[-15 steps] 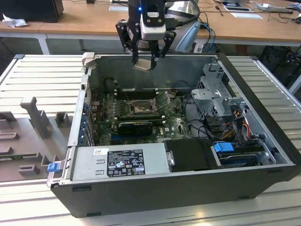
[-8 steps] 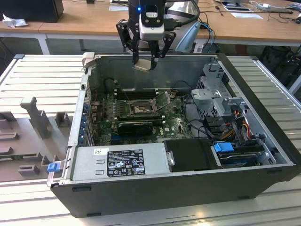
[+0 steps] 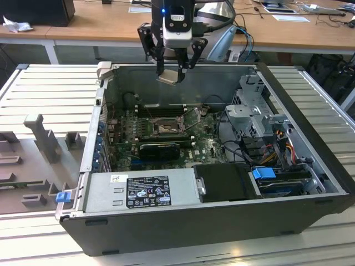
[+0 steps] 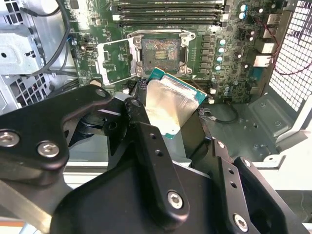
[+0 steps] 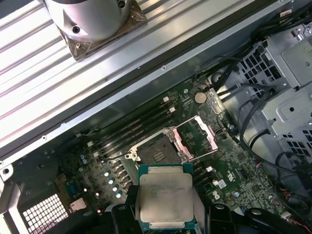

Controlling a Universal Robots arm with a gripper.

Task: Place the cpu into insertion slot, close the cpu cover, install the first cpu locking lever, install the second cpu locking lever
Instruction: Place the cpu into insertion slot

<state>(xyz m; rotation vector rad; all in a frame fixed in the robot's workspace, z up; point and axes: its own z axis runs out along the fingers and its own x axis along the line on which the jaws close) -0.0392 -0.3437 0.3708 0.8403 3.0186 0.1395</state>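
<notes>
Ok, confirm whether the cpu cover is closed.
No, the cpu cover stands swung open beside the bare insertion slot.

There is one open computer case (image 3: 222, 221), and inside it are one green circuit board (image 3: 202, 147), one square socket (image 3: 165, 128), one hinged metal cover (image 4: 113, 59), one black graphics card (image 3: 160, 148), one silver power supply (image 3: 141, 188) and one round coin battery (image 5: 200, 97). There is one gripper (image 3: 171, 69), there is one silvery chip (image 5: 165, 197), and there are two blue plastic tabs (image 3: 64, 195) on the case. The long black memory slots (image 4: 165, 19) form two banks, packed too closely to count with certainty.
</notes>
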